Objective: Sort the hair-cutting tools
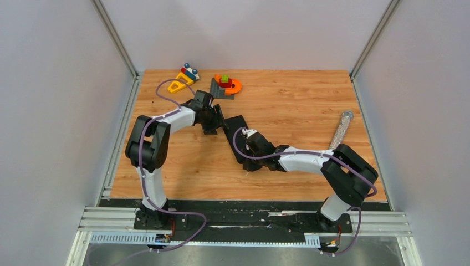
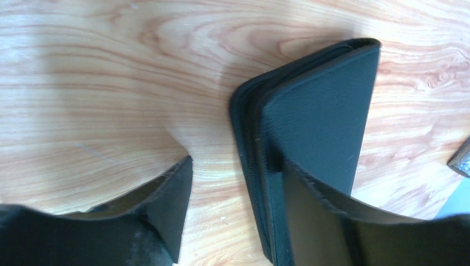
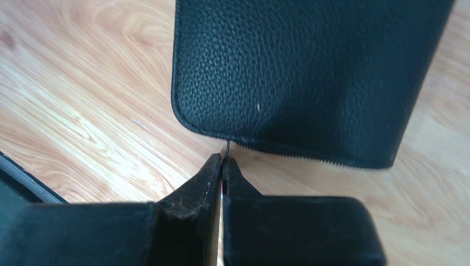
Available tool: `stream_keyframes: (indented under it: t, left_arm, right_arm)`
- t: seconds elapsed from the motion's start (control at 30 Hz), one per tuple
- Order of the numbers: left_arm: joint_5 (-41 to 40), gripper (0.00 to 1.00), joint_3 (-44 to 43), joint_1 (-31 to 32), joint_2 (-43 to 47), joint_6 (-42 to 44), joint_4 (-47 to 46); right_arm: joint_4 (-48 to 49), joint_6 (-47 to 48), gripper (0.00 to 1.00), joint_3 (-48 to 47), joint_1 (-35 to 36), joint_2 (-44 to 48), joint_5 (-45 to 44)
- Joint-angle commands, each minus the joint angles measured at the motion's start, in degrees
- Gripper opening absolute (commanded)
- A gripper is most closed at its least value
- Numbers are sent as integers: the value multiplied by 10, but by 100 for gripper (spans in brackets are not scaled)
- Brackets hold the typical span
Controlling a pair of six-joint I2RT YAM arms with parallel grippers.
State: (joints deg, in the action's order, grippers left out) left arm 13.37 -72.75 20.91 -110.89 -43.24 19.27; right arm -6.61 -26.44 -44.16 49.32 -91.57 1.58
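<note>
A black zip case [image 1: 235, 126] lies in the middle of the table. The scissors and the comb are out of view. My left gripper [image 1: 218, 125] is open at the case's far left edge. In the left wrist view one of its fingers [image 2: 166, 210] is over bare wood and the other lies over the case [image 2: 321, 100]; the gripper [image 2: 233, 188] straddles the zip edge. My right gripper [image 1: 249, 160] is at the case's near end. In the right wrist view it [image 3: 223, 163] is shut on the thin zip pull [image 3: 227, 147] of the case [image 3: 310, 72].
Colourful toy blocks [image 1: 224, 84] and a yellow toy [image 1: 182, 82] sit at the table's back left. A clear glittery tube [image 1: 341, 128] lies at the right. Grey walls enclose the table on three sides.
</note>
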Motion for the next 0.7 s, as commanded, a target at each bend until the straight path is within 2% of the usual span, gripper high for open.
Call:
stream_keyframes:
  t: [0.0, 0.03, 0.1, 0.27, 0.43, 0.57, 0.63, 0.67]
  left_arm:
    - [-17, 74, 27, -7, 49, 29, -5]
    - [-15, 79, 38, -7, 59, 28, -5]
    - [-2, 82, 72, -6, 86, 22, -11]
    - [34, 82, 169, 3, 155, -14, -40]
    - [57, 80, 218, 39, 190, -44, -75]
    - [59, 74, 218, 63, 178, -57, -85]
    - [60, 67, 214, 70, 169, -58, -86]
    - [59, 60, 213, 71, 166, -58, -85]
  right_arm:
    - [29, 4, 0, -61, 0, -44, 38]
    - [33, 5, 0, -72, 0, -53, 43]
    - [40, 6, 0, -89, 0, -69, 55]
    - [50, 10, 0, -129, 0, -107, 76]
    - [51, 11, 0, -155, 0, -135, 88]
    - [52, 10, 0, -161, 0, -141, 94]
    - [51, 9, 0, -161, 0, -140, 94]
    - [51, 9, 0, -160, 0, -139, 93]
